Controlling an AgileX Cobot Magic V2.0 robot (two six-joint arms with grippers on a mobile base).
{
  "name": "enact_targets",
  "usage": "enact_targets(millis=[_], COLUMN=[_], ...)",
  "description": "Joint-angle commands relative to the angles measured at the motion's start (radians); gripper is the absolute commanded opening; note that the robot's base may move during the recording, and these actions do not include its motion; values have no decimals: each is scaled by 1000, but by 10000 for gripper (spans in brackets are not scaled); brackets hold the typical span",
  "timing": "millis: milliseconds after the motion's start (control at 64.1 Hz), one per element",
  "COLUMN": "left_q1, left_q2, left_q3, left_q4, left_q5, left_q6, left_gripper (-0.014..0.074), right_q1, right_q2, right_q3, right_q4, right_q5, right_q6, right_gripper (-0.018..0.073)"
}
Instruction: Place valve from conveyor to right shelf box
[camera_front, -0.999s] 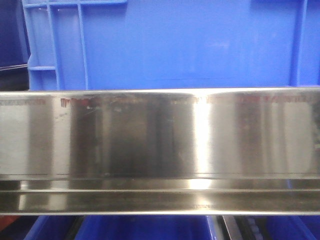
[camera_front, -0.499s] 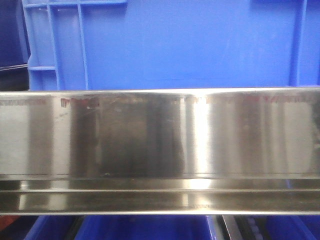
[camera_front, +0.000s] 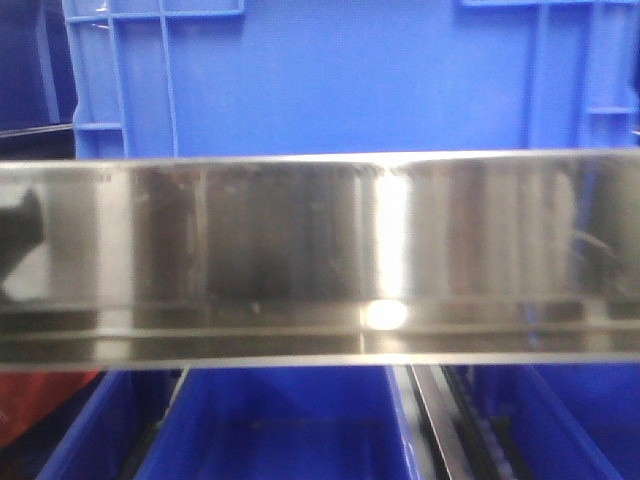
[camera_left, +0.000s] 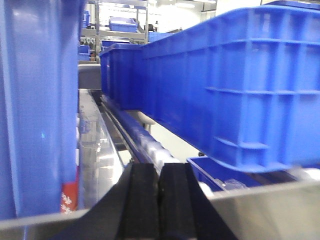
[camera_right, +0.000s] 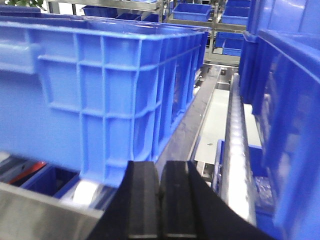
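- Both grippers read as closed and empty to you: in the left wrist view the left gripper (camera_left: 159, 200) has its two black rubber-faced pads (camera_left: 142, 200) pressed flat together with nothing between them
- Same view: your closed pads sit just above a brushed steel shelf edge (camera_left: 260, 207) that crosses the bottom; a large ribbed blue plastic crate (camera_left: 240, 85) fills the right, resting on a line of pale rollers (camera_left: 150, 142) that recedes toward more blue bins; a blurred blue wall (camera_left: 35, 100) fills the left
- Right wrist view: the right gripper (camera_right: 160, 200) shows its black pads (camera_right: 175, 200) shut against each other, holding nothing; a ribbed blue plastic box (camera_right: 100, 85) stands to the left and ahead of it, a steel roller rail (camera_right: 237, 150) runs away on the right, and a second blue bin wall (camera_right: 290, 100) closes the right edge
- Front view: a wide polished steel shelf beam (camera_front: 320, 260) spans the frame, with a blue crate (camera_front: 350, 80) above it and blue bins (camera_front: 290, 420) below
- You cannot see the valve or the conveyor in any of the three views
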Motion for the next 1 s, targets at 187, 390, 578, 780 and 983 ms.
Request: enact_targets(millis=[187, 390, 578, 780, 983], left_q1=[4, 4, 6, 6, 6], left_q2=[-6, -6, -6, -6, -6], left_q3=[-1, -1, -1, -1, -1], left_q4=[-6, -6, -6, -6, -6], left_q5=[-18, -18, -18, -18, -18], left_q6=[1, 1, 1, 1, 1], left_gripper=[-111, -111, -111, -111, -111], right_q1=[-4, -4, -4, -4, -4], right_q2=[-5, -5, -5, -5, -5], right_q3=[2, 2, 2, 2, 2], right_q4=[-8, -8, -8, -8, -8], right_q5=[-22, -22, -22, -22, -22], right_q6=[0, 0, 0, 0, 0], right_gripper=[-162, -162, -162, -162, -162])
